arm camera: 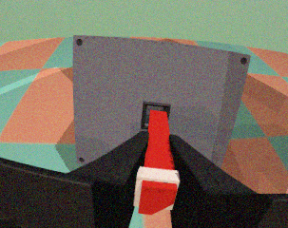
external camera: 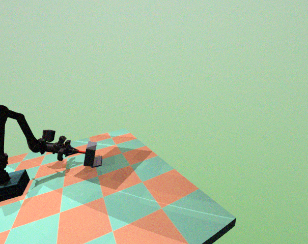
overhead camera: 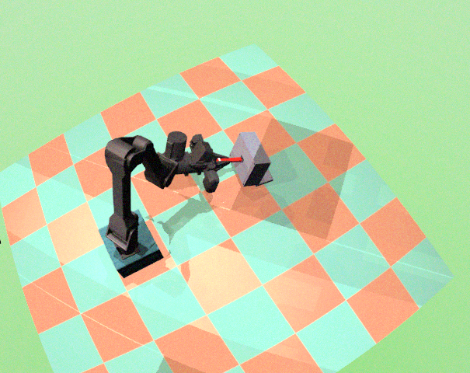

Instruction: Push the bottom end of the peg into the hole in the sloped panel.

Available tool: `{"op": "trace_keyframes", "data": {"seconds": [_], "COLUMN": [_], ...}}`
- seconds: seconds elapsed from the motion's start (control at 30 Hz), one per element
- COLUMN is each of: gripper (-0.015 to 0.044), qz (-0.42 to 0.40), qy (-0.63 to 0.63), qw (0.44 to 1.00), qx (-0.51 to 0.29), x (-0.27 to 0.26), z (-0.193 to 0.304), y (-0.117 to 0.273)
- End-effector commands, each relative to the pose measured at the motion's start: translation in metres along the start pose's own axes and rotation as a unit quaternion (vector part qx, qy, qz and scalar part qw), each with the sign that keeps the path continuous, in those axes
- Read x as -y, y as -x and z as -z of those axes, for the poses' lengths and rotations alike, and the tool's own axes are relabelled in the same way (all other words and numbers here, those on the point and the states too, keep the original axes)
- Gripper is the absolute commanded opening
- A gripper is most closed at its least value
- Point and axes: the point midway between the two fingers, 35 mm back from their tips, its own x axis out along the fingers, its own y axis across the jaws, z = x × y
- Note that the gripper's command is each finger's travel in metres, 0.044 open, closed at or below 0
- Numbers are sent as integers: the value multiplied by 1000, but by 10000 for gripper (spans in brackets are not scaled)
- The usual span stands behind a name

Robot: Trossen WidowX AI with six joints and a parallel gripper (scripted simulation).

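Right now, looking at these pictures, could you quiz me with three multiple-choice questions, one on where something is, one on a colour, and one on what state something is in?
1. Where is the far tip of the peg?
A. lying on the table
B. at the mouth of the hole in the grey panel
C. behind the panel

2. What colour is the band near the peg's held end?
A. white
B. blue
C. yellow

3. What state is the gripper in?
A. open wide, holding nothing
B. shut on nothing
C. shut on the peg

Answers:
1. B: in the wrist view the red shaft runs straight up to the dark square opening in the panel's face.
2. A: a white band crosses the red peg just where the jaws pinch it.
3. C: the dark jaws press the peg from both sides and carry it off the table.
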Motion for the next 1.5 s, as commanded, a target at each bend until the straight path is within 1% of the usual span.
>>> {"op": "trace_keyframes", "data": {"seconds": [0.0,1.47], "gripper": [0,0], "qz": [-3,-3], "qy": [1,1], "qw": [1000,1000], "qx": [0,1], "x": [-2,-2], "z": [-1,0], "y": [-2,-19]}}
